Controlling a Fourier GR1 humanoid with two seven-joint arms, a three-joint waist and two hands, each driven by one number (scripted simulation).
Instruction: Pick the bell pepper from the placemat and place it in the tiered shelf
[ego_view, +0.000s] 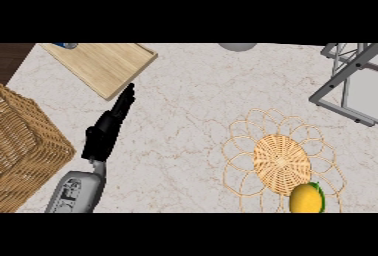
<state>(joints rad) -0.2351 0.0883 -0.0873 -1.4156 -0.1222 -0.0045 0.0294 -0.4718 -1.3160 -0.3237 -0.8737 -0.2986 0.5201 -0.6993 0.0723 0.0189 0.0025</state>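
Pepper (306, 198) sits on the placemat's (280, 159) near edge, untouched.
Left hand (111, 125) stretches flat over the counter (192, 100), fingers straight, holding nothing, tips near the wooden board (103, 62). Wicker basket (26, 150) sits at left; the shelf (351, 85) waits at far right, well apart from the pepper.

light: bright, even | shadows: faint (soft beneath the left hand (111, 125)) | glare: none visible
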